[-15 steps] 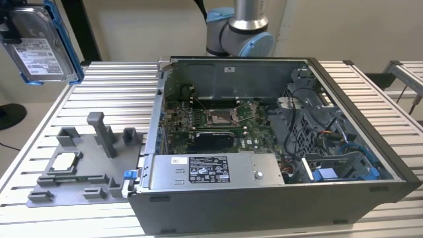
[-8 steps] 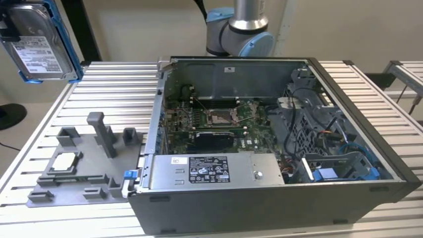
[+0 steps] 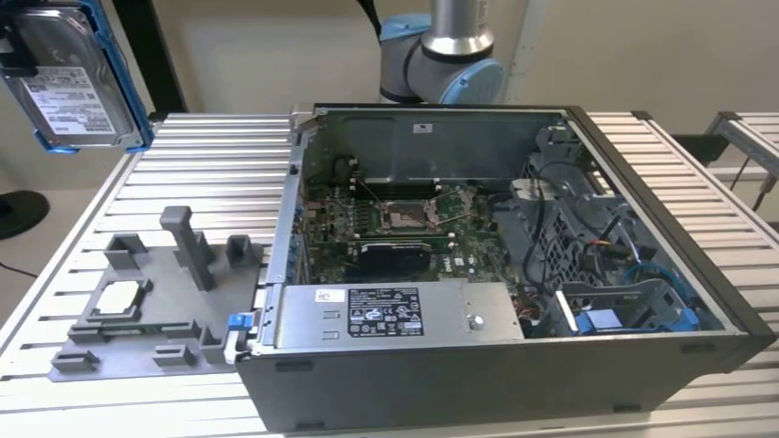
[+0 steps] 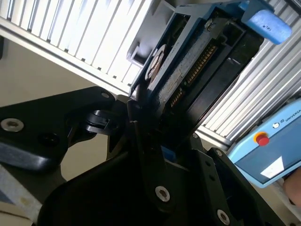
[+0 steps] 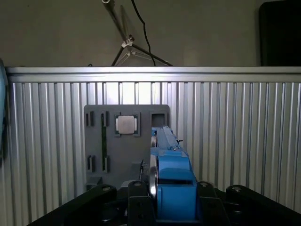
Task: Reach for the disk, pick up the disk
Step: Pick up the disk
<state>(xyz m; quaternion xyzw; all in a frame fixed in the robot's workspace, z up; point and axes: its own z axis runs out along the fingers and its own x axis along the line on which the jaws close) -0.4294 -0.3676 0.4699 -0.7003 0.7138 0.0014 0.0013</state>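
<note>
Exterior view first: the disk is up in the air at roughly 10 o'clock from the open computer case. Its label face is toward the camera, blue rails run down its long edges, and it's well clear of the slatted tabletop.

In the first wrist view the end effector is clamped on the disk, which you see edge-on there, with a dark jaw tight against each side. The second wrist view shows the same grip from closer in, and the drive's connector edge faces the camera, right by the jaws.

As for what's sitting in what:

- **Case:** lid off. The motherboard lies on the floor of it with the CPU socket about dead centre. The power supply runs along the 6 o'clock wall. A blue bracket sits in the drive cage down at 4 o'clock.
- **Grey fixture tray:** it's on the tabletop at about 8 o'clock from the case. It holds a small square silver chip in one pocket, with a few upright posts around it.
</note>
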